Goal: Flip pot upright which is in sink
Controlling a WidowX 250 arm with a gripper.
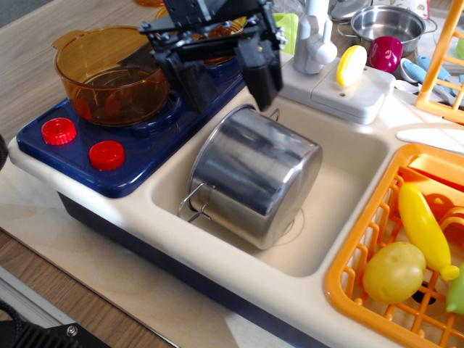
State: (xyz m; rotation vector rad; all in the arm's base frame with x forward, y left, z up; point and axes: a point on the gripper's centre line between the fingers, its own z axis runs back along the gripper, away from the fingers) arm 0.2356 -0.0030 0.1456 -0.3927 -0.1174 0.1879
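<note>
The shiny steel pot lies on its side in the cream-white sink, its closed base facing right and toward the front and its rim toward the back left wall. One wire loop handle shows at the front left, another at the back. My black gripper hangs open just above the pot's back left edge, its two fingers spread wide and holding nothing.
A blue stove top with an amber transparent pot is on the left. The white faucet stands behind the sink. An orange dish rack with yellow toy food sits at right. A smaller steel pan is at the back.
</note>
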